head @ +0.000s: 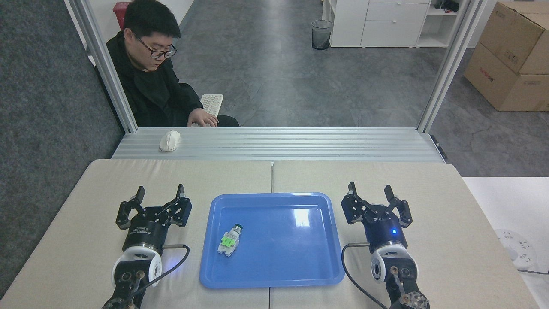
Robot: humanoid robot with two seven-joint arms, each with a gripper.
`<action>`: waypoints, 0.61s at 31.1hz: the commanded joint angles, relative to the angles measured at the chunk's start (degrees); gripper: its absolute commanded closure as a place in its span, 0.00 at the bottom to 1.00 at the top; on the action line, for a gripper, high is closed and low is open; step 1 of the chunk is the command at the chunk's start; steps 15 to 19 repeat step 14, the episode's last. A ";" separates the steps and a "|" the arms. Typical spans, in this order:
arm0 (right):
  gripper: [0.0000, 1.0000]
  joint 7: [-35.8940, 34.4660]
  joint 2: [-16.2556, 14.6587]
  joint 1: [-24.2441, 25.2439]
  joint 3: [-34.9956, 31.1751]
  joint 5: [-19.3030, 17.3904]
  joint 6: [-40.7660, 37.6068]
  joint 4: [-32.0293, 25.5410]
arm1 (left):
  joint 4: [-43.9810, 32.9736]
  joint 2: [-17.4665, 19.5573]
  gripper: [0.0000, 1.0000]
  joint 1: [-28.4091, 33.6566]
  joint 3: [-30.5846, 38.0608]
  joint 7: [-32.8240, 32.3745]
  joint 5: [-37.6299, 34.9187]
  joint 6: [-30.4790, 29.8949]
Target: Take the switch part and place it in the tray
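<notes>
Head view, left pincer (158, 192): spread wide, two dark fingertips pointing away from the robot, nothing between them. It hangs over the beige worktop (85, 223), just beside the left rim of the tray, touching neither the tray nor the part.

Head view, right pincer (370, 189): also spread wide and empty, fingertips pointing away, a small blue light lit on its body. It sits over the worktop just off the tray's right rim.

Head view, tray (274, 281): glossy blue, shallow, rounded corners, lying flat at the middle of the worktop between the two pincers, across the seam where the two beige panels meet.

Head view, switch part (228, 241): lying on its side on the tray floor, in the left half, near the left rim. Green block and whitish body toward the robot, silvery neck and dark tip slanting away and slightly right.

Head view, part against the pincers: nearer the left pincer, to its right and a little closer to the robot than its fingertips; well apart from the right pincer, across most of the tray.

Head view, background: a person (150, 77) in dark clothes sits beyond the metal rail, one hand on a white keyboard (211, 104); a white mouse (169, 140) rests on the rail.
</notes>
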 commanded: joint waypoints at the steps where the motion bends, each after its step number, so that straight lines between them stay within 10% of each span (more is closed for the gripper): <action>1: 0.00 0.02 0.07 0.00 -1.85 0.00 -0.03 0.00 | 0.35 0.58 0.01 -0.08 0.08 -0.07 0.03 -0.48; 19: 0.00 0.02 0.07 0.00 -1.85 0.00 -0.03 0.00 | 0.35 0.75 0.01 -0.08 0.08 -0.07 0.03 -0.75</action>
